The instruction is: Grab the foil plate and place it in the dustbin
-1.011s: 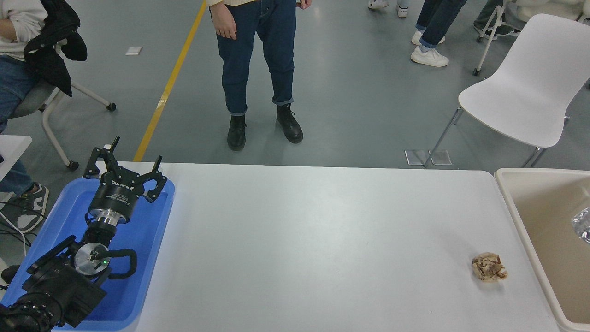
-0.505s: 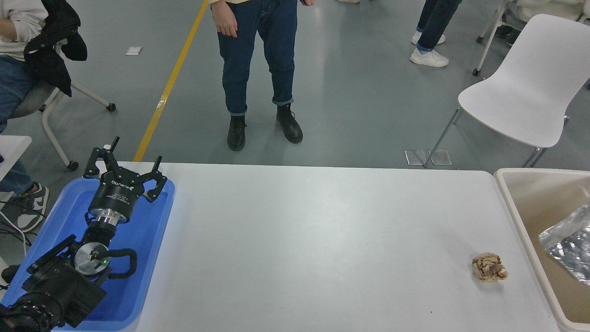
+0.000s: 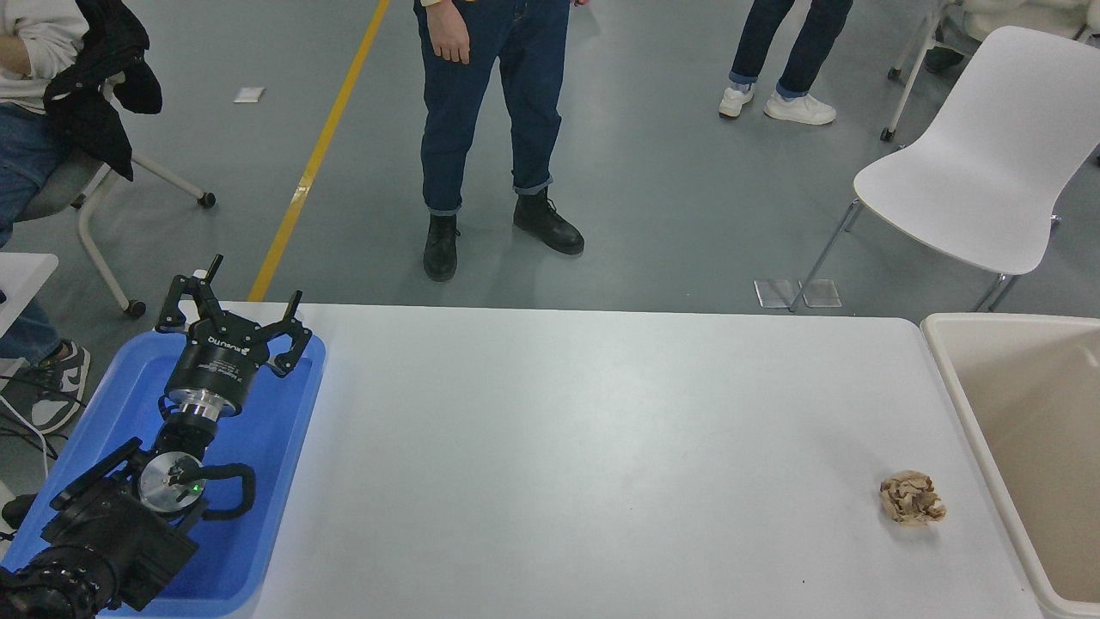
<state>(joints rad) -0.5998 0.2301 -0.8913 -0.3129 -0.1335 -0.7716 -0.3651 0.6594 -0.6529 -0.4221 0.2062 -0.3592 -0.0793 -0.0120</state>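
The beige dustbin (image 3: pixel 950 370) stands at the table's right edge; its visible inner walls and floor show nothing inside. The foil plate is out of view. My left gripper (image 3: pixel 232 316) is parked open and empty over the blue tray at the lower left. My right arm and gripper are out of view.
A shallow blue tray (image 3: pixel 284 447) lies under the left arm. A small tan wadded lump (image 3: pixel 913 498) lies on the white table (image 3: pixel 584 447) near the dustbin. A person (image 3: pixel 490 129) stands beyond the far edge. A white chair (image 3: pixel 980 155) stands at the far right.
The foil plate showed over the dustbin at the right edge half a second ago and is now gone from view. The standing person shifted a foot to the right.
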